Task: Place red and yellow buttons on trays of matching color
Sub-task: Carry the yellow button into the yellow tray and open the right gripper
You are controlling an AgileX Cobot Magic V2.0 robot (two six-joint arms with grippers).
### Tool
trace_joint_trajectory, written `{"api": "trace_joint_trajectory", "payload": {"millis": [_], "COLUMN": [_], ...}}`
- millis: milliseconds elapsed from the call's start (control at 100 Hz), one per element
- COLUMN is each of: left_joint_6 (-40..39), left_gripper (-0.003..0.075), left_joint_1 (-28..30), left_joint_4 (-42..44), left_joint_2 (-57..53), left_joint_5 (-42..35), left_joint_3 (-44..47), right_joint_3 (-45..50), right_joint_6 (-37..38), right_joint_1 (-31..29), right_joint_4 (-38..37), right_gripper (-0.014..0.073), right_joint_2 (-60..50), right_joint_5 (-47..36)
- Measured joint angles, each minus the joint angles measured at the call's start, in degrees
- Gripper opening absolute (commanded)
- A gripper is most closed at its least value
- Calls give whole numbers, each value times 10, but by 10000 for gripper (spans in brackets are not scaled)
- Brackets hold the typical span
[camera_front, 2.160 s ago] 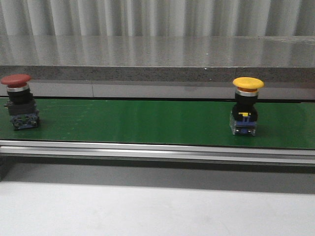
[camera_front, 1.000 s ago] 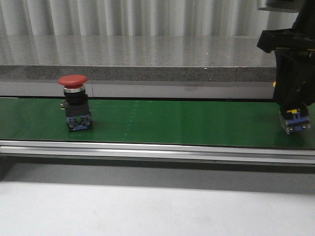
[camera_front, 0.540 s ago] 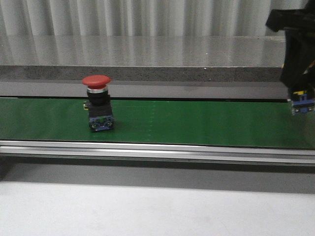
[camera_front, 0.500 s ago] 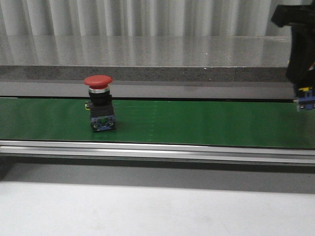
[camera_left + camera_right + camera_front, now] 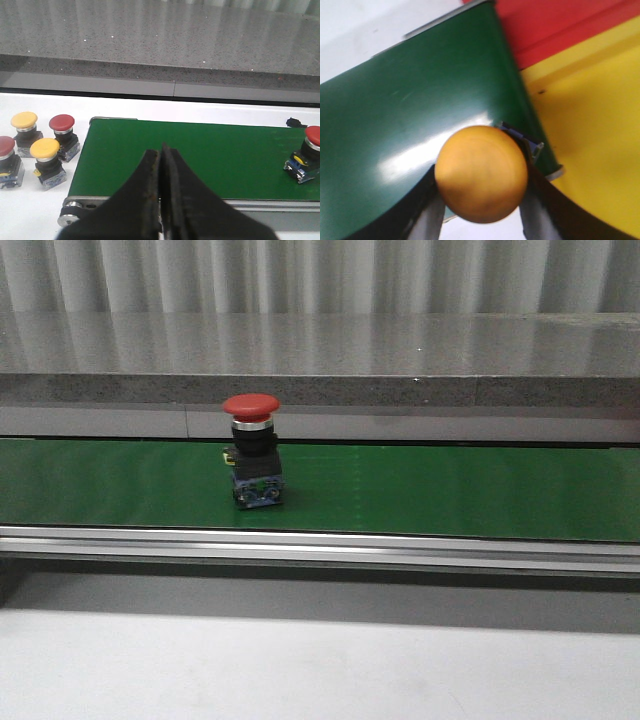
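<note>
Since half a second back, our right gripper (image 5: 481, 200) has left the front view, taking the yellow button (image 5: 481, 173) with it, and the red button (image 5: 253, 452) has ridden the green belt (image 5: 450, 490) rightward toward the middle. We are now pinching that yellow button between the right gripper's fingers (image 5: 427, 217), one on each side below its domed cap, and we are holding it over the belt's end. Just past that end we are seeing the yellow tray (image 5: 590, 140), with the red tray (image 5: 555, 27) lying beyond it. Our left gripper (image 5: 161, 165) is waiting with its fingers pressed together on nothing, hanging over the other end of the belt.

We are judging the task as only begun: the yellow button is lifted but not yet set on its tray, and the red one is standing upright on the belt, untouched. Beside the belt's start, two more yellow buttons (image 5: 45, 150) and two more red buttons (image 5: 62, 122) are sitting on the white table (image 5: 30, 107).

Both task buttons are looking alike: a smooth mushroom cap on a black body, and on the red one a blue block at the base.
</note>
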Motion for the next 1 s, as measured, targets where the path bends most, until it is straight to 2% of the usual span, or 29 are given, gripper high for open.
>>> {"api": "trace_joint_trajectory", "payload": {"millis": [150,290,520,670,1000], "left_joint_6": [0,0,0,0,0], "left_gripper": [-20,-20,-20,-20,-20], "left_joint_1": [0,0,0,0,0], "left_joint_4": [0,0,0,0,0], "left_joint_2": [0,0,0,0,0], "left_joint_5": [0,0,0,0,0], "left_joint_3": [0,0,0,0,0], "right_joint_3": [35,82,152,165,165], "right_joint_6": [16,21,22,23,24], "right_joint_1": [-88,-122,-127,-127,-127], "right_joint_4": [37,58,97,124,154], "right_gripper": [160,160,160,160,165], "right_joint_2": [0,0,11,37,94], "right_joint_5": [-56,-129,-237,-288,-336]}}
